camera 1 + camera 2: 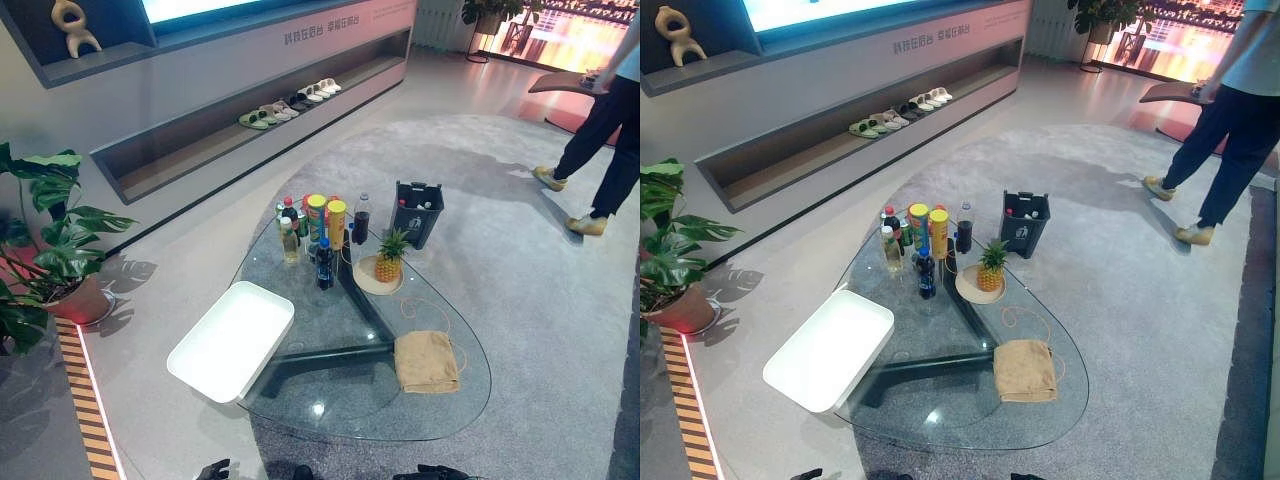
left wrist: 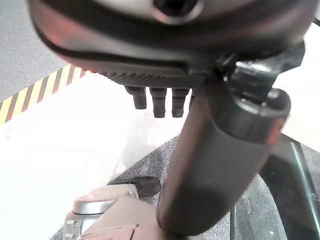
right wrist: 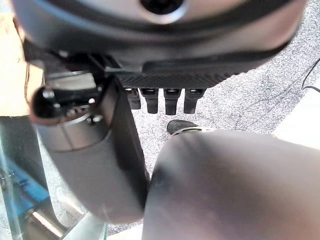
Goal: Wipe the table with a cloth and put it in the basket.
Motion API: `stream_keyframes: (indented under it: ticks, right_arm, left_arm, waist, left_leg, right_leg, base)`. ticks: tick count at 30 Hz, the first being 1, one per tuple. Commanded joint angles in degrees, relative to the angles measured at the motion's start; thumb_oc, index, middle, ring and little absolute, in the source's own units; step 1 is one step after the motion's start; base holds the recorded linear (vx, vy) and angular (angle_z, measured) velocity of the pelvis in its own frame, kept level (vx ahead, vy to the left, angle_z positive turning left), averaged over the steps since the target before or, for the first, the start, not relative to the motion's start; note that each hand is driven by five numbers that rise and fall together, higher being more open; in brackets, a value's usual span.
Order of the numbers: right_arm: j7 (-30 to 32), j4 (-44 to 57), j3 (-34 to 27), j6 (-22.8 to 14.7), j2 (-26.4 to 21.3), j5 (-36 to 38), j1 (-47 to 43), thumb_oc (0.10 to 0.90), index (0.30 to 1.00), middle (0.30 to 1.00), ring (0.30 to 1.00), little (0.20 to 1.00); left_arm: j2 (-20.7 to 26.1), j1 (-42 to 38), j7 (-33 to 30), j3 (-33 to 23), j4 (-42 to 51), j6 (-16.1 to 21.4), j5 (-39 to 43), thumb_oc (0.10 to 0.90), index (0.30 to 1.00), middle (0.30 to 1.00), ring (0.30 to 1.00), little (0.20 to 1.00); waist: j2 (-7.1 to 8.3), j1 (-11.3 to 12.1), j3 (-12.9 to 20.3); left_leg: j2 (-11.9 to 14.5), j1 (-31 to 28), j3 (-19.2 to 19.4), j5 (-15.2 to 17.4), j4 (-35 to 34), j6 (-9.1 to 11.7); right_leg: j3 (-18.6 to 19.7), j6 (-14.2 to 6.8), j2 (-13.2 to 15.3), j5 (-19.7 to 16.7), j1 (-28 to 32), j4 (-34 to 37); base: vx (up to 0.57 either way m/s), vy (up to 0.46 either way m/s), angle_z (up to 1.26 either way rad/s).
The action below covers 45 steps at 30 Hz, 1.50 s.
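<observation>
Both hands hang low at the near edge of the glass table (image 1: 300, 400), and neither holds anything. The left hand (image 2: 157, 102) shows in its wrist view with fingers hanging straight and relaxed, thumb out in front; the right hand (image 3: 165, 102) looks the same in its own wrist view. In the head views their dark tips barely clear the bottom edge.

The tan cloth (image 1: 426, 360) lies folded flat on the glass at the robot's near right, a loop of thin cord beside it. It is well apart from both hands, so the step in hand, as I judge it, is the reach and pick-up. The right hand is the nearer one. Come down over the cloth's middle and pinch up a fold, since flat fabric on smooth glass will likely slide if pushed sideways (the cord might snag, too).

The white basket (image 1: 232, 338) sits on the near left corner, overhanging the edge. Bottles and tall cans (image 1: 318, 225) cluster at the far end beside a pineapple (image 1: 389, 257) on a plate; wipe short of them.

A line of writing runs along the wall above the shoe shelf (image 1: 290, 103), but I cannot read it; the bottle labels are too small to tell.
</observation>
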<state>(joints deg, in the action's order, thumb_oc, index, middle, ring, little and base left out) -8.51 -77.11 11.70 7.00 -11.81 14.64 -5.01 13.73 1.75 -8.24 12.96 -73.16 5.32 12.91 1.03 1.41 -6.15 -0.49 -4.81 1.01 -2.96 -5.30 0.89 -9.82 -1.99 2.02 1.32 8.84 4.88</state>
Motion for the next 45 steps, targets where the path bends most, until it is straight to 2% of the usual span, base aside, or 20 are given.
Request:
stream_keyframes:
  ticks: [1, 8, 20, 30, 33, 37, 41, 42, 45]
  right_arm:
    - [1.18, -2.07, 2.16, 1.76, -1.33, -1.63, -0.94, 0.800, 0.900, 0.900, 0.900, 0.900]
    - [1.31, -1.05, 2.33, 2.09, -1.14, -1.45, -0.34, 0.800, 0.900, 0.900, 0.900, 0.900]
    - [1.61, 0.00, 3.01, 2.25, -0.92, -1.18, -0.32, 0.800, 0.900, 0.900, 0.900, 0.900]
    - [4.71, 3.50, 4.65, -3.59, -1.63, -2.11, -0.90, 0.800, 0.900, 0.900, 0.900, 0.900]
    - [7.59, 7.43, 5.78, -7.07, -2.24, -1.78, -1.50, 0.800, 0.900, 0.900, 0.900, 0.900]
    - [12.92, 14.94, 7.07, -9.22, -3.58, -0.85, -2.10, 0.800, 0.900, 0.900, 0.900, 0.900]
    - [20.07, 25.04, 7.90, -8.79, -5.42, -1.92, -2.05, 0.800, 0.900, 0.900, 0.900, 0.900]
    - [24.34, 31.41, 7.79, -8.22, -6.66, -2.73, -2.09, 0.800, 0.900, 0.900, 0.900, 0.900]
    - [30.70, 41.18, 7.50, -6.74, -8.69, -4.35, -2.47, 0.800, 0.900, 0.900, 0.900, 0.900]
  left_arm:
    - [-1.64, -4.85, 1.32, 1.69, -0.94, 0.51, 2.14, 0.800, 0.900, 0.900, 0.900, 0.900]
    - [-1.72, -4.40, 1.42, 1.45, -0.79, 1.58, 2.66, 0.800, 0.900, 0.900, 0.900, 0.900]
    - [-1.45, -4.94, 0.88, 1.78, -0.63, 0.64, 1.80, 0.800, 0.900, 0.900, 0.900, 0.900]
    - [-0.86, -5.17, -0.23, 2.39, 0.39, 0.10, 1.59, 0.800, 0.900, 0.900, 0.900, 0.900]
    - [-0.29, -5.15, -0.48, 3.17, 1.41, -0.04, 1.71, 0.800, 0.900, 0.900, 0.900, 0.900]
    - [0.41, -5.00, -1.15, 4.59, 3.32, -0.05, 1.89, 0.800, 0.900, 0.900, 0.900, 0.900]
    - [1.10, -4.51, -1.65, 5.29, 5.53, 0.52, 2.07, 0.800, 0.900, 0.900, 0.900, 0.900]
    - [1.57, -4.49, -2.05, 5.76, 6.90, 0.93, 2.53, 0.800, 0.900, 0.900, 0.900, 0.900]
    - [2.52, -5.14, -2.45, 5.87, 9.14, 1.57, 3.00, 0.800, 0.900, 0.900, 0.900, 0.900]
  waist:
    - [-0.11, 1.37, -1.75]
    - [0.24, 1.43, -1.65]
    - [0.50, 1.32, -1.68]
    - [0.76, 1.35, -2.74]
    - [1.00, 1.47, -3.74]
    - [1.34, 1.42, -5.11]
    - [1.63, 1.02, -6.61]
    - [1.86, 0.67, -7.70]
    - [2.18, -0.03, -10.18]
  left_leg:
    - [1.92, -1.36, 1.86, 4.13, 0.30, 1.31]
    - [1.96, -1.14, 1.86, 4.11, 0.30, 1.35]
    - [2.05, -1.12, 1.96, 4.03, 0.30, 1.35]
    - [2.25, -0.79, 2.03, 3.75, 0.30, 1.39]
    - [2.33, 0.03, 1.90, 3.48, 0.52, 1.30]
    - [2.42, 1.27, 1.87, 3.37, 0.99, 1.12]
    - [2.42, 2.36, 2.09, 3.45, 1.68, 0.90]
    - [2.42, 3.56, 2.37, 3.73, 3.00, 0.75]
    - [2.46, 6.01, 2.74, 4.08, 5.33, 0.48]
  right_leg:
    - [0.11, -3.83, 3.79, -0.93, -1.99, -1.79]
    - [0.20, -4.01, 3.80, -1.03, -2.15, -1.77]
    - [0.63, -3.89, 3.60, -1.00, -2.27, -1.90]
    - [0.98, -3.96, 3.64, -1.12, -3.09, -2.50]
    - [1.28, -3.88, 3.53, -1.30, -4.09, -2.88]
    - [1.68, -3.75, 3.29, -1.45, -5.48, -3.36]
    - [2.03, -3.57, 2.99, -1.30, -6.85, -4.23]
    - [2.09, -3.41, 2.88, -1.11, -8.03, -5.21]
    - [2.25, -3.02, 2.56, -0.80, -10.53, -7.27]
  base:
    - [0.00, 0.000, 0.00]
    - [0.00, 0.000, 0.00]
    - [0.00, 0.000, 0.00]
    - [0.00, 0.000, 0.00]
    - [0.00, 0.000, 0.00]
    - [-0.01, -0.006, 0.00]
    - [-0.02, -0.009, -0.01]
    - [-0.06, -0.015, 0.00]
    - [-0.10, -0.021, 0.01]
